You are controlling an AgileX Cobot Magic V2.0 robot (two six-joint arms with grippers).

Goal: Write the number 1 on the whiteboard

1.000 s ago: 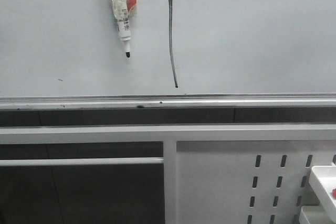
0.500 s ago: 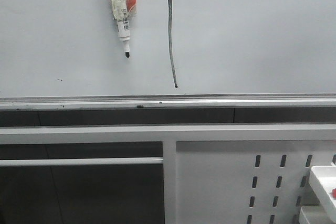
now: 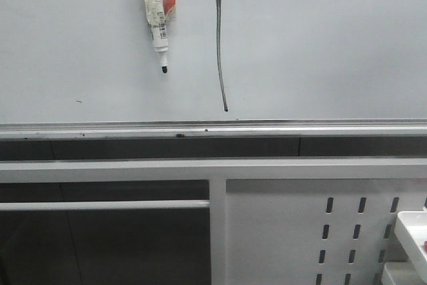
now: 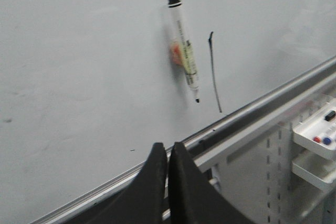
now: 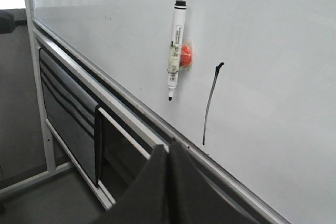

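The whiteboard (image 3: 320,45) fills the upper front view, with a silver rail (image 3: 267,128) along its lower edge. The number 1 (image 3: 220,45) is a long thin dark stroke with a small hook at its top; it also shows in the left wrist view (image 4: 214,74) and the right wrist view (image 5: 210,103). A white marker (image 3: 155,15) hangs tip-down on an orange holder, left of the stroke. My left gripper (image 4: 167,148) is shut and empty, back from the board below the rail. My right gripper (image 5: 168,148) is shut and empty, also back from the board.
A white slotted metal panel (image 3: 293,231) stands below the board at the right. White trays (image 4: 315,135) with small markers or magnets hang at its right side. Dark open frame space (image 3: 100,245) lies below the board at the left.
The front view has shifted very slightly; the marker, the stroke and the board stay as they were.
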